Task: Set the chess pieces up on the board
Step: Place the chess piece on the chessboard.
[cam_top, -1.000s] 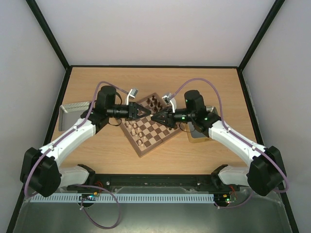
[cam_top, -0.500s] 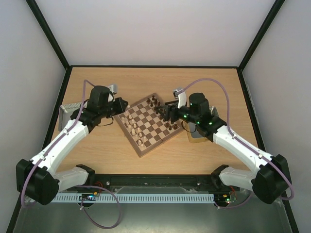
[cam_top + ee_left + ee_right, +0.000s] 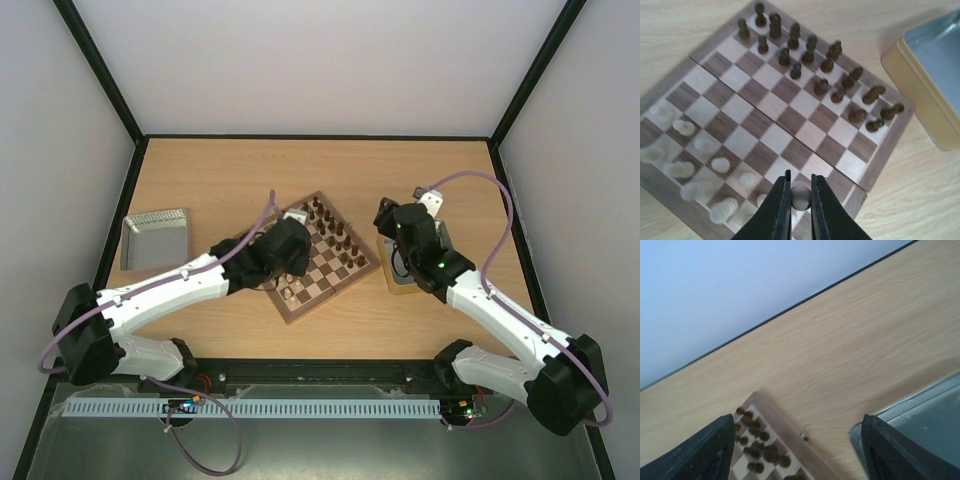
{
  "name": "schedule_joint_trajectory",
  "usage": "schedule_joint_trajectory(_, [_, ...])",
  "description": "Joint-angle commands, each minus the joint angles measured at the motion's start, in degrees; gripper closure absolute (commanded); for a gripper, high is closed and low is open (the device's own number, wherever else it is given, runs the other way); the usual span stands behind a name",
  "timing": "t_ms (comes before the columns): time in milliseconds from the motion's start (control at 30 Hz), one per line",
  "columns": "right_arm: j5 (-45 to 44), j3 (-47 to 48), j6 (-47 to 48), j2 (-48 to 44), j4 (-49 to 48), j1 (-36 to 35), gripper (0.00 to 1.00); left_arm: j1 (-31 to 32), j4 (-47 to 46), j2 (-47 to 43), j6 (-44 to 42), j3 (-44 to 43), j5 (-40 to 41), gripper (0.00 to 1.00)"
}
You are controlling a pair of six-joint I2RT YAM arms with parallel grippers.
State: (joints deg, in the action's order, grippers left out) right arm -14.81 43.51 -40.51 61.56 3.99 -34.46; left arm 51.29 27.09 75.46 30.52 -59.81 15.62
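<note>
Dark pieces [image 3: 810, 47] look set; cream rows [image 3: 704, 145] part-filled on board [image 3: 805, 135]. L gripper [image 3: 800, 181] pinches cream piece [image 3: 800, 197]; R gripper [image 3: 799, 450] wide open, empty.

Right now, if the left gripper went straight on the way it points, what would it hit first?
Probably the chessboard: the left gripper points down at its edge rows, and the cream chess piece pinched in its fingers would touch first. Depth is hard to judge.

Dark chessmen [image 3: 796, 70], yellow tin [image 3: 912, 97], grey tray [image 3: 155, 242], wooden table [image 3: 250, 170]
</note>
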Motion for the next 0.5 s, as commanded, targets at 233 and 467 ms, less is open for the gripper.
schedule_joint_trajectory(233, [-10.35,-1.63,-10.73,-0.6,4.23,2.31,0.32,7.75,-5.3,0.24,7.03,11.91,-2.09,0.98])
schedule_joint_trajectory(467, [-6.95,-2.11,-12.01,1.24,4.34,3.29,0.32,8.95,-10.19,1.09,6.08,15.29,-3.57,0.98])
